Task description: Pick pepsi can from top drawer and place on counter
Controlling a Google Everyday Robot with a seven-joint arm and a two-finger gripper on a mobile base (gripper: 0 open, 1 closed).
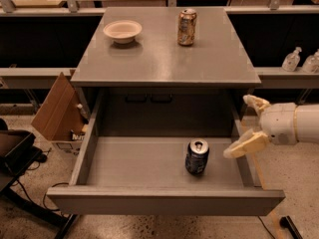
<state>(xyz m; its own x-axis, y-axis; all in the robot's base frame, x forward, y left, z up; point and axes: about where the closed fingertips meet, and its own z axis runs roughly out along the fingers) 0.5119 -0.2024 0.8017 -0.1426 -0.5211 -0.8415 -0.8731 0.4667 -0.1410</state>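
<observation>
Cardboard first: a box (57, 111) leans beside the cabinet, far left of your jaws and no part of the job. On the bench (164, 63), above and left of the jaws, a bowl (122, 31) and a gold-brown can (187, 27) stand toward the back, which leaves bare front surface for a set-down. The top drawer (134, 168) stands wide open, so you can reach its floor from above. The pepsi can (197, 157) stands upright there, just left of the lower jaw and not touching it. Your gripper (240, 127) hangs over the drawer's right wall with its jaws apart, seemingly spread to take the can from the side.
</observation>
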